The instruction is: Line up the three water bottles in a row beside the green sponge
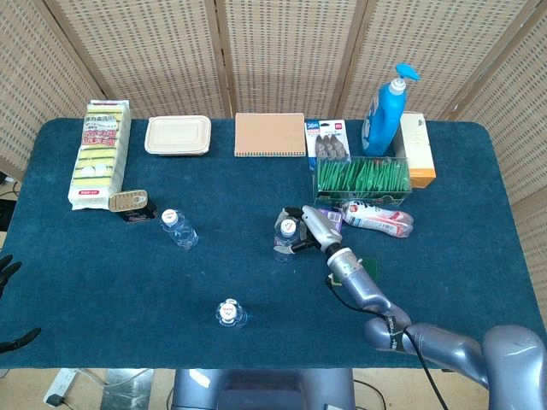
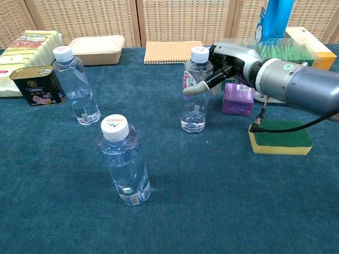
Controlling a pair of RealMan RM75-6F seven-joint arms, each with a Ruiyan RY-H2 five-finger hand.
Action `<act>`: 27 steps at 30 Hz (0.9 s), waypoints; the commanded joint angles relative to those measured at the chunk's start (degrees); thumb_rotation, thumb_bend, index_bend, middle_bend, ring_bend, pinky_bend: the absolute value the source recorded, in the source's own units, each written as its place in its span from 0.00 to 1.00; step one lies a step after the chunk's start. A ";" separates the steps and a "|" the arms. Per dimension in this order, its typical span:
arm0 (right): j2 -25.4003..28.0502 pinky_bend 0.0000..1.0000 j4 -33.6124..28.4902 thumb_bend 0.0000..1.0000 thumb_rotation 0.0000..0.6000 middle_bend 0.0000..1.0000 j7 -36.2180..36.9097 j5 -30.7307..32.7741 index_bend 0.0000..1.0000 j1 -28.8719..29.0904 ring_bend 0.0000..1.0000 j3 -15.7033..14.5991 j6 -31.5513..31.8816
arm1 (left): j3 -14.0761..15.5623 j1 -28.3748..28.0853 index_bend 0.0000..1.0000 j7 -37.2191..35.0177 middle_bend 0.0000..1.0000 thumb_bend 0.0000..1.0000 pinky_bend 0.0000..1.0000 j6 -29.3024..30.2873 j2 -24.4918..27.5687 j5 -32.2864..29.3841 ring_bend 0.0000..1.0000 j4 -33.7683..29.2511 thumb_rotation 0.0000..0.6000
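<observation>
R hand (image 2: pixel 220 71) was wrapped round the upper part of the middle water bottle (image 2: pixel 195 90), thumb across the front of the label, other fingers behind the neck; bottle leaned slightly to the right but its base sat on the blue surface (image 2: pixel 222 201). In the head view the same hand (image 1: pixel 306 225) covered that bottle (image 1: pixel 286 235) from the right. Green sponge (image 2: pixel 280 136) lay to the right of the held bottle, apart from it, w/ a black cable running over its near-left edge. Purple block (image 2: pixel 237 99) sat btwn bottle and sponge, a bit farther back.

Second water bottle (image 2: pixel 77 85) stood upright at far left, just beside a tin can (image 2: pixel 37 85). Third water bottle (image 2: pixel 124 160) stood upright nearest the camera, well apart from the others. The three bottles made a loose triangle, not a row.

L hand (image 1: pixel 8 273) showed only as dark fingers at the left edge of the head view, off the surface; it was open.

Along the far edge: sponge multipack (image 1: pixel 99 154), lidded food box (image 1: pixel 178 135), brown notebook (image 1: pixel 270 134), blue pump bottle (image 1: pixel 384 111), tray of green packets (image 1: pixel 362 177), a tube (image 1: pixel 379 215) lying just near of that tray.
</observation>
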 commanded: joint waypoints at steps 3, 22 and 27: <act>3.03 0.70 -4.59 0.27 1.00 0.62 -0.05 -2.87 0.53 -2.32 0.55 -0.66 3.61 | 0.11 0.02 0.00 0.01 0.00 0.07 0.00 0.18 0.00 0.36 0.00 0.03 1.00; 11.19 0.70 -10.90 0.29 1.00 0.62 -1.33 -9.14 0.53 -9.76 0.55 -6.95 9.83 | 1.00 0.30 0.00 0.64 0.00 0.07 0.00 1.17 0.01 2.41 0.00 -0.20 1.00; 11.15 0.70 -10.44 0.29 1.00 0.62 -1.25 -10.09 0.53 -10.11 0.55 -7.74 9.89 | 1.08 0.48 0.00 0.35 0.00 0.07 0.00 1.57 0.01 2.53 0.00 -0.05 1.00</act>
